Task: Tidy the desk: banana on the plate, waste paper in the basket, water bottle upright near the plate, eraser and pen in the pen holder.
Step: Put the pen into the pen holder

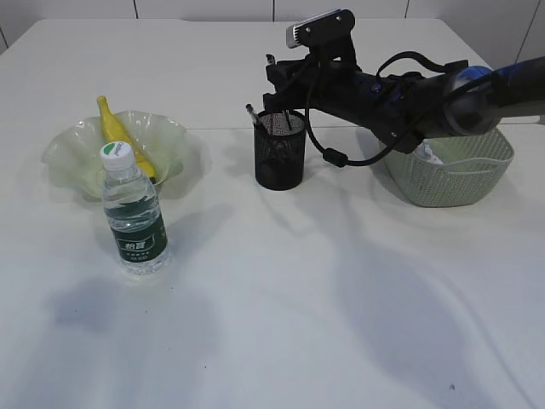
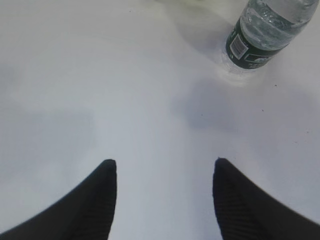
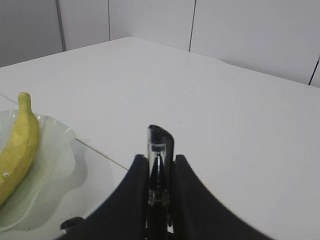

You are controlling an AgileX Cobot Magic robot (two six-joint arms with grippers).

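Observation:
My right gripper [image 1: 285, 85] hangs over the black mesh pen holder [image 1: 279, 162] and is shut on a black pen with a clear cap [image 3: 159, 142], which stands upright between the jaws [image 3: 158, 160]. A thin dark item [image 1: 252, 113] sticks out of the holder. The yellow banana [image 1: 119, 132] lies on the pale green wavy plate [image 1: 72, 162], also in the right wrist view [image 3: 20, 140]. The water bottle [image 1: 132, 213] stands upright in front of the plate. My left gripper [image 2: 165, 167] is open and empty above bare table, with the bottle [image 2: 265, 35] ahead to its right. No eraser shows.
A light green basket [image 1: 456, 175] stands at the right, partly behind my right arm, with white paper [image 1: 430, 155] inside. A table seam runs across behind the plate and the holder. The left arm does not show in the exterior view.

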